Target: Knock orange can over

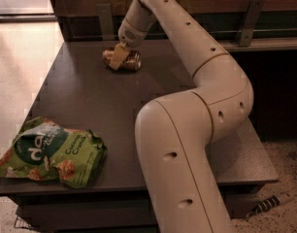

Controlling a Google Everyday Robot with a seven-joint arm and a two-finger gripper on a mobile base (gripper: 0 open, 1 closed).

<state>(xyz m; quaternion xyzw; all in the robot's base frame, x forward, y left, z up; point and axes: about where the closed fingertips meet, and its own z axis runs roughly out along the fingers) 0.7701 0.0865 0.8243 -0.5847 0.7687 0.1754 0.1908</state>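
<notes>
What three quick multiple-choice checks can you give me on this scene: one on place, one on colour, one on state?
1. Where is the gripper?
A) at the near edge of the table
B) at the orange can, at the table's far end
C) beyond the table's right side

2. What colour is the snack bag at the near left corner?
A) green
B) red
C) blue

3. How is the orange can?
A) standing upright
B) lying on its side
C) lifted off the table

Answers:
1 B, the gripper sits right against the can at the far end.
2 A, the bag's wrapper is plainly green.
3 B, the can's length runs along the tabletop.
</notes>
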